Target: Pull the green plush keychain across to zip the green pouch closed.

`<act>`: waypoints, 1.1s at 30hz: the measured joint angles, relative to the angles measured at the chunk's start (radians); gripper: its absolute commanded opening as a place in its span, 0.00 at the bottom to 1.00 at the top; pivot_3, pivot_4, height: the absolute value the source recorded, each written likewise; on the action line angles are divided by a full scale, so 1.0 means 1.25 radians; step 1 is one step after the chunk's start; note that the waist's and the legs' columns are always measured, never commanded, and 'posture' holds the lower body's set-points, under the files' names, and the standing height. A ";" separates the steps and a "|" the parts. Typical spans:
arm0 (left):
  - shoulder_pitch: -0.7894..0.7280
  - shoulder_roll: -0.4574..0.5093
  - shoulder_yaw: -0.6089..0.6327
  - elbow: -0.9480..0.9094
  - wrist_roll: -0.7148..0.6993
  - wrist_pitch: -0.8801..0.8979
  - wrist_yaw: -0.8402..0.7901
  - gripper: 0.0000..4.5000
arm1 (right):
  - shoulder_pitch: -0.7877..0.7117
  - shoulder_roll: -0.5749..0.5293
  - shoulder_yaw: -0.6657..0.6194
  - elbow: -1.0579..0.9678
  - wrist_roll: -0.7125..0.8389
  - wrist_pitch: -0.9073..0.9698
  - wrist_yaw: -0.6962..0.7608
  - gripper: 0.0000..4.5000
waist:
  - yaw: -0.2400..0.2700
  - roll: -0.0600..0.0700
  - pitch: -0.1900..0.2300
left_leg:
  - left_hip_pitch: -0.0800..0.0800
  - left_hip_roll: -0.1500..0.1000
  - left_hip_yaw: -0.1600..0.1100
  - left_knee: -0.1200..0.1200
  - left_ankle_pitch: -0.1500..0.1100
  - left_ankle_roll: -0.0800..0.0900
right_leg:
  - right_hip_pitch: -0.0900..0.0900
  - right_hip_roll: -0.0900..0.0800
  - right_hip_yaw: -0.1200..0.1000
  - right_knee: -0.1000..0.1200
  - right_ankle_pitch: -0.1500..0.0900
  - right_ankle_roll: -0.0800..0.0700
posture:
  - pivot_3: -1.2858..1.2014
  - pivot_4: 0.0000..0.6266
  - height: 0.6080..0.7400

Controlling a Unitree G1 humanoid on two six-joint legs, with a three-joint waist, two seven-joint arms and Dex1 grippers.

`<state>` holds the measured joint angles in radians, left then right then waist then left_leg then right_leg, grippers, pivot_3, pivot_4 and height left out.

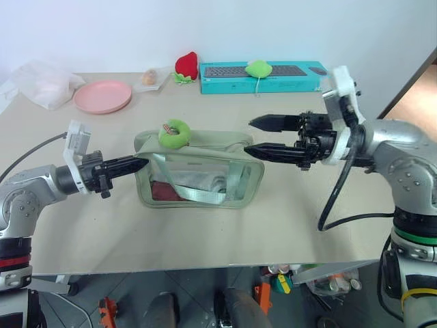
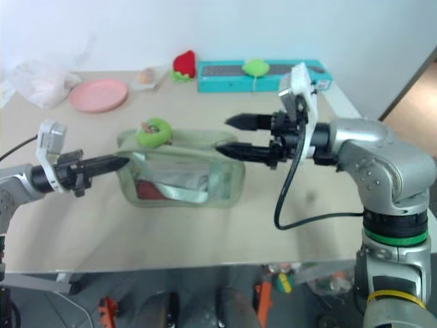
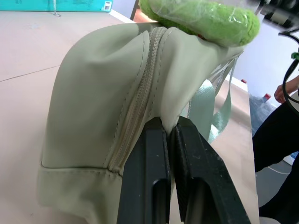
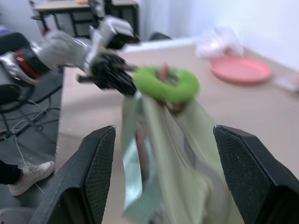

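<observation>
The green pouch [image 1: 198,174] stands in the middle of the table, its zipper running along the top. On that top, near the pouch's left end, rests the green plush keychain [image 1: 175,134]. My left gripper [image 1: 141,164] is shut on the fabric at the pouch's left end; the left wrist view shows its fingers [image 3: 154,154] pinching a fold beside the zipper. Level and pointing left, my right gripper [image 1: 250,136] hangs open over the pouch's right end with nothing between its fingers. In the right wrist view the keychain [image 4: 166,85] lies ahead of the open fingers.
At the back of the table are a pink plate [image 1: 102,96], a white plastic bag [image 1: 41,82], a red strawberry plush [image 1: 186,65] and a teal keyboard box [image 1: 287,78] with a lime-green rounded plush [image 1: 258,68] on it. A person [image 3: 280,121] stands at the near side of the table.
</observation>
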<state>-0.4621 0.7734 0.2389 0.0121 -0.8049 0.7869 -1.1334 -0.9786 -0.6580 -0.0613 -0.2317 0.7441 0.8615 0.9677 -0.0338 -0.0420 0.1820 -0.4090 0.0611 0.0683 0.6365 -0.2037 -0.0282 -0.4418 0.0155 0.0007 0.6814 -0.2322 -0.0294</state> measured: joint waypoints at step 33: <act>0.044 -0.036 -0.002 -0.085 -0.025 0.005 0.062 0.00 | -0.132 0.167 0.329 0.236 -0.386 -0.336 0.149 0.00 | 0.006 -0.004 -0.002 | -0.003 0.001 -0.002 0.001 0.000 0.000 | -0.001 -0.001 -0.002 0.000 0.000 0.000 | 0.52 0.24 1.00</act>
<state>-0.4074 0.7278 0.2367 -0.0940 -0.8366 0.7928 -1.0559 -1.1435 -0.4493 0.3493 0.0627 0.2619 0.4414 1.1537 -0.0263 -0.0471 0.1789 -0.4128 0.0625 0.0663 0.6378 -0.2038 -0.0282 -0.4431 0.0141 -0.0023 0.6813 -0.2326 -0.0298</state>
